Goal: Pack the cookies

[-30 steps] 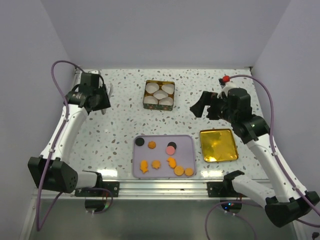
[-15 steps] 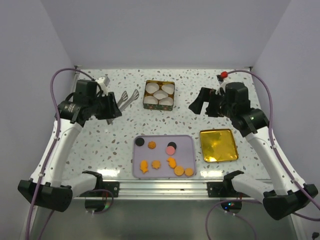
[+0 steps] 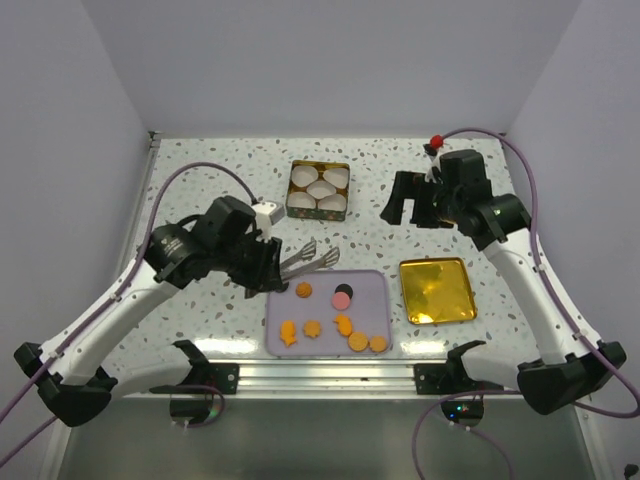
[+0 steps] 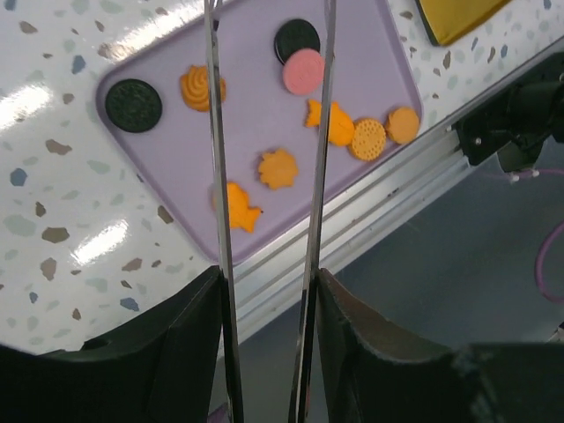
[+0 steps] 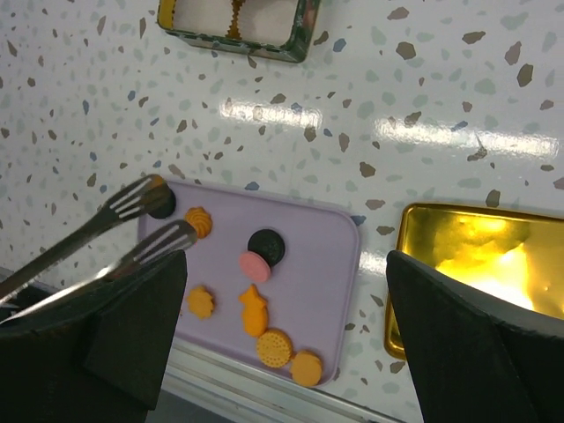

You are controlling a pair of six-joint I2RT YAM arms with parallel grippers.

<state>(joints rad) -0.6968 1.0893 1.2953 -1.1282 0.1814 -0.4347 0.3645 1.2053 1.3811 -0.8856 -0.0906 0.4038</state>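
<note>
The cookies lie on a lavender tray (image 3: 372,290), (image 4: 264,115), (image 5: 326,264): orange rounds, fish and shell shapes (image 3: 344,325), a pink round (image 4: 303,71) overlapping a black one (image 4: 296,39), and another black one (image 4: 133,105) at the tray's far left corner. My left gripper (image 3: 262,264), (image 4: 269,352) is shut on metal tongs (image 3: 312,256), (image 4: 218,176), whose forked tips (image 5: 145,198) hover over the tray's far left corner. My right gripper (image 3: 398,210), (image 5: 291,352) is open and empty, high above the table right of the tin.
A square tin (image 3: 319,189), (image 5: 300,26) holding white fluted paper cups stands behind the tray. A gold lid (image 3: 436,289), (image 5: 476,264) lies right of the tray. The table's front rail (image 3: 330,372) runs just below the tray.
My left arm has swung from the far left of the table to the tray, carrying the tongs. My right gripper has stayed about where it was.
</note>
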